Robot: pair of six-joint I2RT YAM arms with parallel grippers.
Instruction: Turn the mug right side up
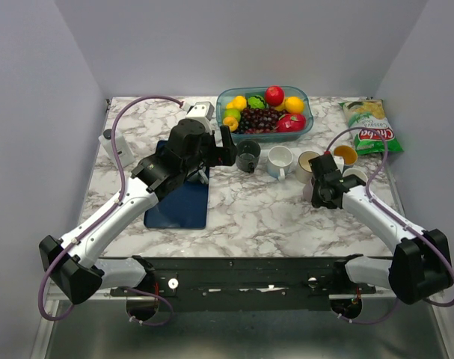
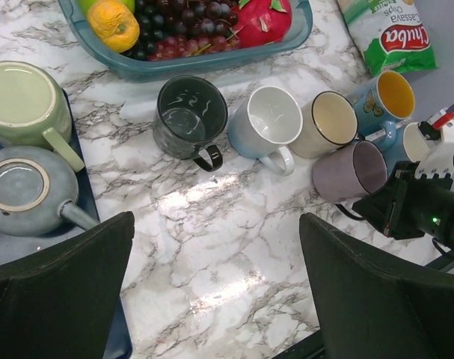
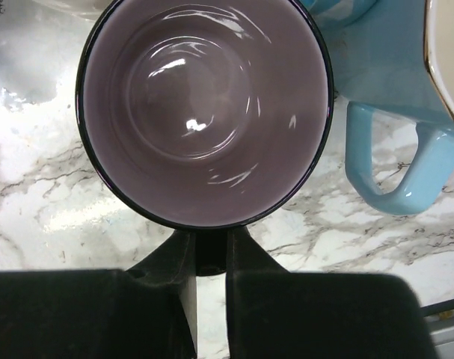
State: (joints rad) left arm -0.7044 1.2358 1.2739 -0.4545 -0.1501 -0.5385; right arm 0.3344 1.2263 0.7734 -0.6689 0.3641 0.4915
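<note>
Right gripper [image 3: 210, 263] is clamped tight on the handle of the purple mug [image 3: 204, 112]. The mug is tilted, mouth facing the wrist, just beside the blue mug [image 3: 391, 149]. The right arm stretches low over the marble table [image 1: 271, 217]. Left gripper [image 2: 215, 224] hovers, fingers spread wide.

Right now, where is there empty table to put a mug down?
The widest bare white marble table is the near middle, between the dark blue flat tray and the right claw gripping the purple ceramic mug. The back is crowded: clear blue plastic fruit tub, a row of mugs, green chip bag.
</note>
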